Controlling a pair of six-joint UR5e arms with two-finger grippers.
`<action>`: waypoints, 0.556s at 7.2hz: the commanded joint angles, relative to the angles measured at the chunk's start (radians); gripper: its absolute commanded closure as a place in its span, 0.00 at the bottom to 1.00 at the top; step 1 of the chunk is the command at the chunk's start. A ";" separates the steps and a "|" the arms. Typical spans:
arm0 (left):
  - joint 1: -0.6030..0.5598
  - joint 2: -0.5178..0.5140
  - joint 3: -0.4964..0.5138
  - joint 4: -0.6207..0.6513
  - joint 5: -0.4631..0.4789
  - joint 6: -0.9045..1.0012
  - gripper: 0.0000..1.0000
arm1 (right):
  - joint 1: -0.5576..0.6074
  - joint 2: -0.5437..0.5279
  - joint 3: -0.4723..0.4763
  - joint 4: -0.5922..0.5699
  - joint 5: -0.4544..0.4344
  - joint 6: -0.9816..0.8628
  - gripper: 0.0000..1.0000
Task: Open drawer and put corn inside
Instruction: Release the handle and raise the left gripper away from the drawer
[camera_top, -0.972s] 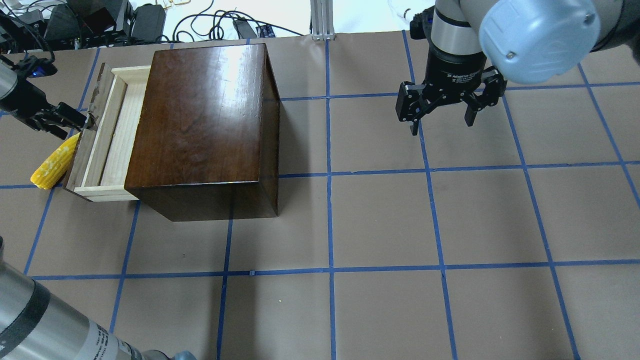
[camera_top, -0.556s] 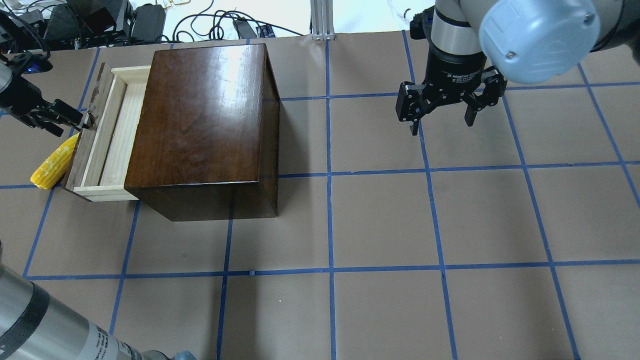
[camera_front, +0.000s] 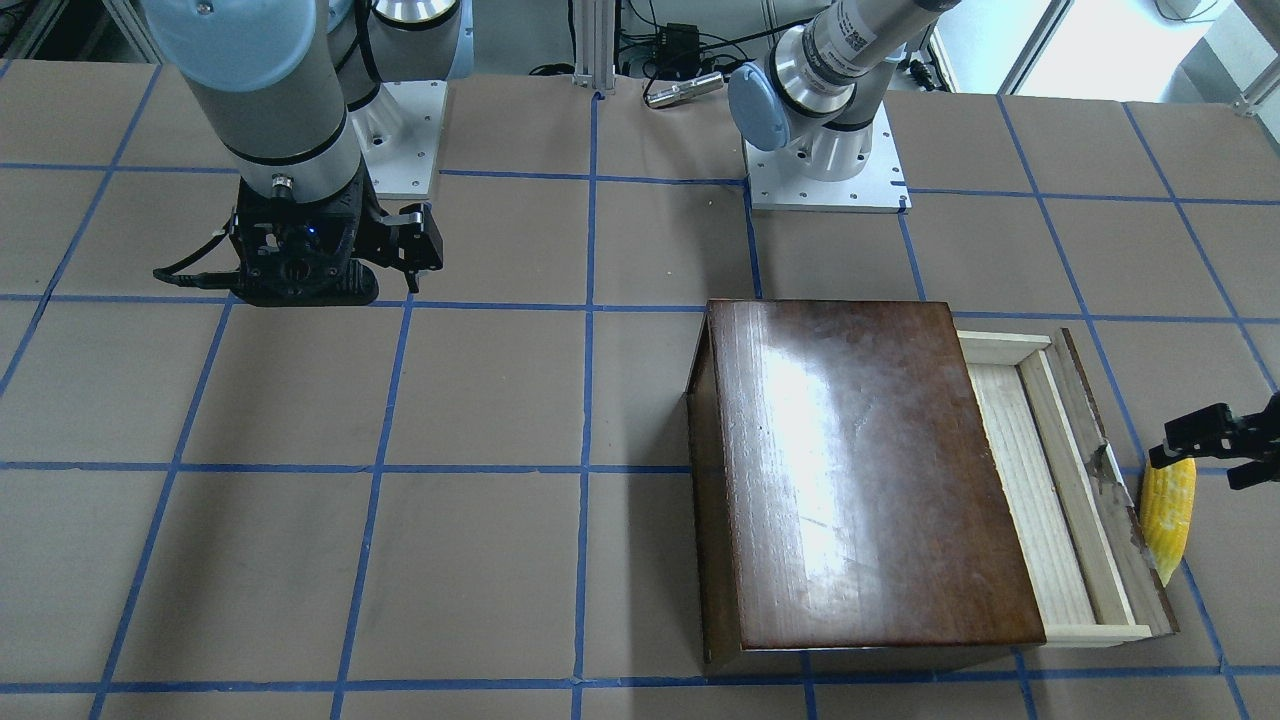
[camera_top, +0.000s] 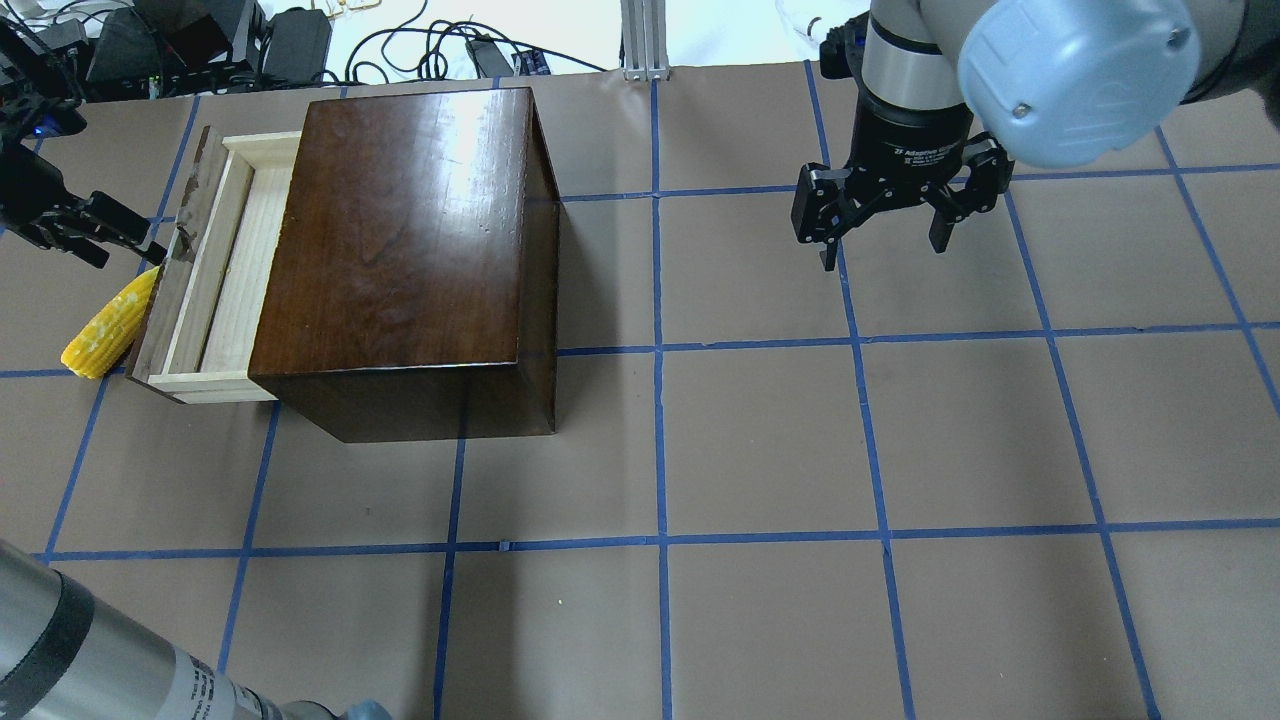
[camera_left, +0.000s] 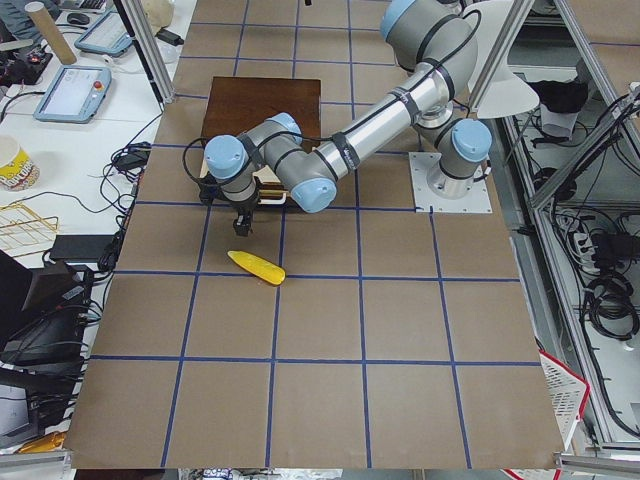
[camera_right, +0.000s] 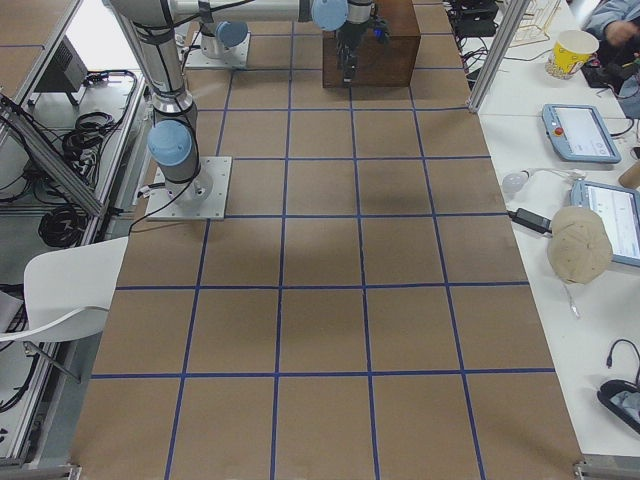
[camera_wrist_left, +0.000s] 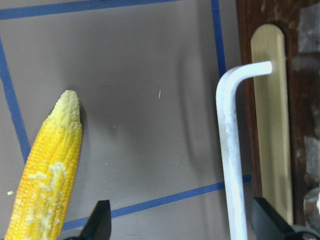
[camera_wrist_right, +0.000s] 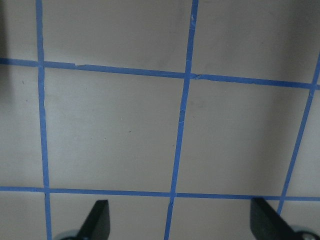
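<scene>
I am watching the drawer (camera_top: 225, 270) standing partly pulled out of the dark brown box (camera_top: 400, 230), its pale wood tray showing on the side of the box facing the left arm. The corn (camera_top: 108, 325) is lying on the worktop (camera_top: 800, 450) outside the box. It is lying near the drawer's scuffed front panel (camera_top: 165, 290) and angled along it. In the left wrist view its pale tip is sitting clear of the panel and of the white bent handle (camera_wrist_left: 227, 150).

The left pincer (camera_wrist_left: 182, 220) is hanging beyond the drawer front from the box, by the corn's tip end, with its jaws spread wide and gripping nothing. The right pincer (camera_top: 884, 250) is hovering over bare worktop well away from the box on its opposite side, pointing down. Its jaws are also gaping wide and carrying nothing.
</scene>
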 joint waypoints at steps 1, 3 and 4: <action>0.053 -0.016 0.011 0.012 0.058 0.178 0.00 | 0.000 0.000 0.000 0.000 0.000 0.000 0.00; 0.069 -0.033 -0.029 0.117 0.072 0.307 0.00 | 0.000 0.000 0.000 0.000 0.000 0.000 0.00; 0.070 -0.042 -0.055 0.127 0.081 0.324 0.00 | 0.000 0.000 0.000 0.000 0.000 0.000 0.00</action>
